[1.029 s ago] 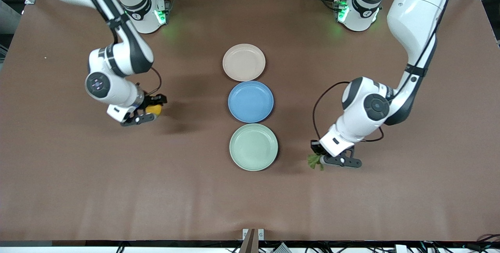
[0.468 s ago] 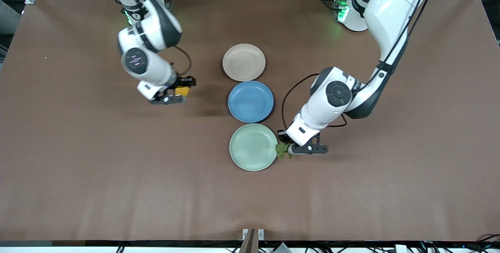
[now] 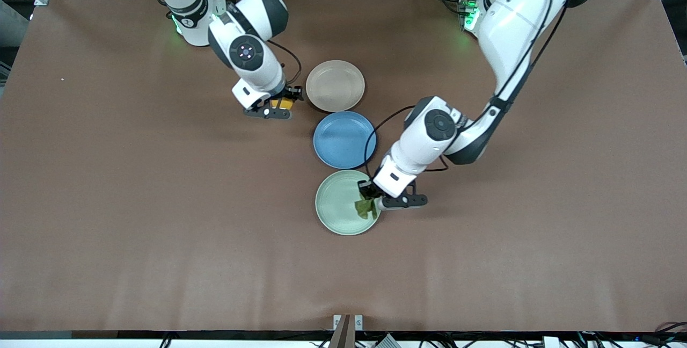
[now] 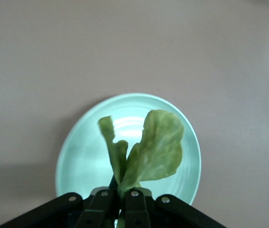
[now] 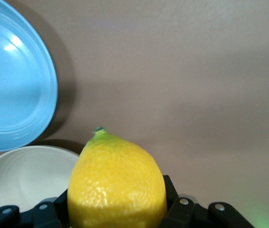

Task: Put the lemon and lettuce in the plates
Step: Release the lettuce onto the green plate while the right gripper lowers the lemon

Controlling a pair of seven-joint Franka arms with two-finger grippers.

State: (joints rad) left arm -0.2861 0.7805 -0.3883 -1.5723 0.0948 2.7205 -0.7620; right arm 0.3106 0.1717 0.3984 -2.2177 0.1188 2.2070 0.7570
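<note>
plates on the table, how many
3, in a row mid-table: the beige-pink plate farthest from the front camera, the blue plate in the middle, the mint green plate nearest. None appears hidden.

Small oval bright yellow lemon (image 3: 283, 103) held in the air just beside the round pale beige-pink plate (image 3: 335, 86), wrinkly dark green lettuce leaf (image 3: 365, 207) held over the round pale mint green plate (image 3: 338, 203), both plates empty
</note>
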